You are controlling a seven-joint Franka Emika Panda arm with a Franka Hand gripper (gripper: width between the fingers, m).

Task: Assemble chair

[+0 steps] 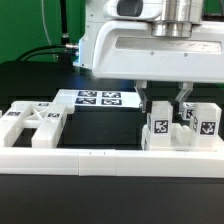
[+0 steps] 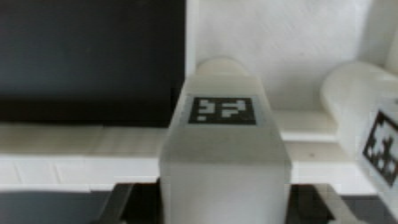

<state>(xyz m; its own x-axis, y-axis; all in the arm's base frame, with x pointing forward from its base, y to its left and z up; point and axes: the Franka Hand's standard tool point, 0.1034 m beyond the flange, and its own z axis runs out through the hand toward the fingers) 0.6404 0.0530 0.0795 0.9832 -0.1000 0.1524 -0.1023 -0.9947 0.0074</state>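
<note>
In the wrist view a chunky white chair post (image 2: 224,140) with a square tag runs straight between my fingers (image 2: 135,196). The dark pads lie against both its sides, so my gripper (image 2: 222,200) is shut on it. In the exterior view the gripper (image 1: 167,104) hangs over the right-hand group of chair parts. These are a tagged white block (image 1: 160,131) and a second tagged block (image 1: 205,122). A framed chair panel (image 1: 33,125) lies at the exterior view's left. Another rounded white part (image 2: 356,95) lies beside the post.
The marker board (image 1: 99,98) lies flat behind the parts. A long low white border rail (image 1: 100,160) runs along the front, and it also shows in the wrist view (image 2: 80,145). The table top is black. The arm's white body fills the upper right.
</note>
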